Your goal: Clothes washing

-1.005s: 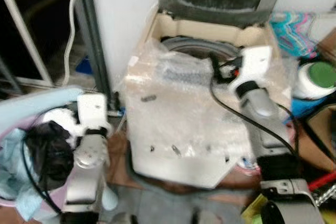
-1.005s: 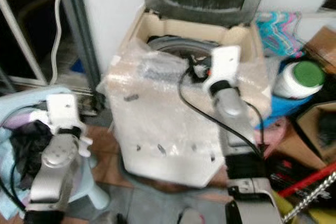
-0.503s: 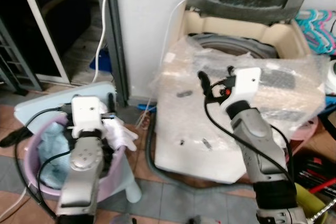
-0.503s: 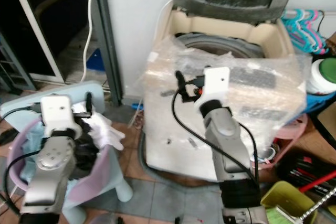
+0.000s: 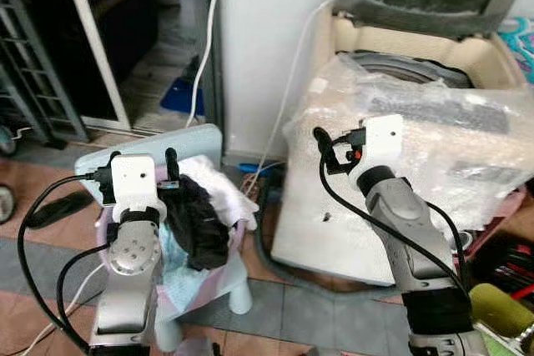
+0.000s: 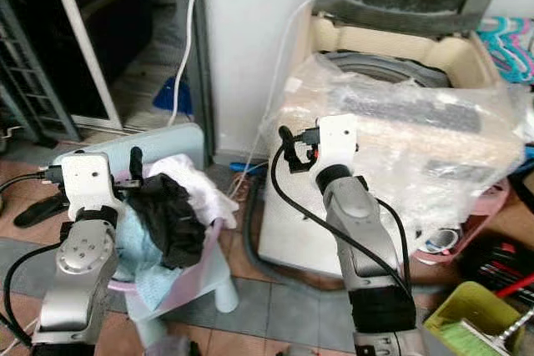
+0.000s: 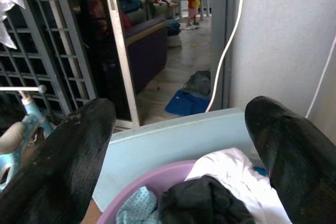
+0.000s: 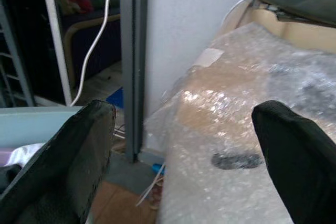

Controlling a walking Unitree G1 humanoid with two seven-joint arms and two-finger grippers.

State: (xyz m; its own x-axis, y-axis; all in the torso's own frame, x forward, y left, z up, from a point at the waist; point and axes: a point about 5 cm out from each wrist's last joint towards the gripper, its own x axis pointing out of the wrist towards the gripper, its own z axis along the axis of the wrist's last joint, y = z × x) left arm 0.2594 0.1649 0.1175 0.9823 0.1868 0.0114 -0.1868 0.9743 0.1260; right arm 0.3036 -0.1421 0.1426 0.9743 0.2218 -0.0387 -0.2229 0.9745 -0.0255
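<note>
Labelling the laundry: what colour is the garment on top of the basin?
Black. The garment lies on top of the pile in the purple basin; the right eye view shows it best.

A pale blue stool (image 6: pixel 179 285) carries a purple laundry basin (image 7: pixel 157 182).

The view swings toward nine o'clock, so the washing machine (image 5: pixel 417 147) now sits at three o'clock; the right gripper (image 8: pixel 184 156) is out of the drum, beside the front corner, and the purple basket (image 7: pixel 152 184) shows
</note>
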